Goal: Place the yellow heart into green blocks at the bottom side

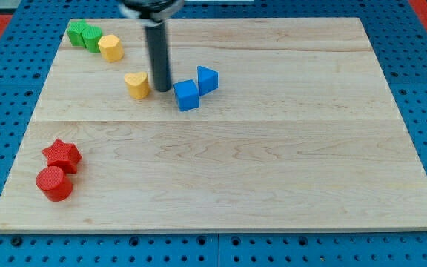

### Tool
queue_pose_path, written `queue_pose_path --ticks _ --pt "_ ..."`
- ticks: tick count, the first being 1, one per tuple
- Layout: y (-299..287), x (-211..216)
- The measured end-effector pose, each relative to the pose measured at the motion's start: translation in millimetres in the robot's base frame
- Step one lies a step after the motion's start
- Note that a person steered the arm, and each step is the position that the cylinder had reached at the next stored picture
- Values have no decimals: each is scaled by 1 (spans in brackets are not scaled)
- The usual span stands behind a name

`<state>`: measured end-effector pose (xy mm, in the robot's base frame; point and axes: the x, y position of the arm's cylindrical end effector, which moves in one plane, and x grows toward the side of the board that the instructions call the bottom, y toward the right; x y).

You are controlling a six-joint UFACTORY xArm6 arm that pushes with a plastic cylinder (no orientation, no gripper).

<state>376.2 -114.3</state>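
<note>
The yellow heart (136, 84) lies on the wooden board in the upper left part of the view. My tip (161, 90) stands just to its right, close to it, between the heart and the blue cube (187, 96). Two green blocks (84, 34) sit together at the board's top left corner, their shapes hard to make out. A yellow hexagon-like block (110, 47) rests against their right side. The heart is below and to the right of the green blocks, well apart from them.
A blue triangular block (207, 79) sits just right of the blue cube. A red star (62, 155) and a red cylinder (54, 182) stand together near the board's left edge (22, 148), low in the view.
</note>
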Motion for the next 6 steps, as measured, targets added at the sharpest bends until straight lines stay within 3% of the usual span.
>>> queue_pose_path --ticks 3,4,5,6 --pt "-109 -34" --pt "-94 13" --pt "-146 30" --pt "-141 -9"
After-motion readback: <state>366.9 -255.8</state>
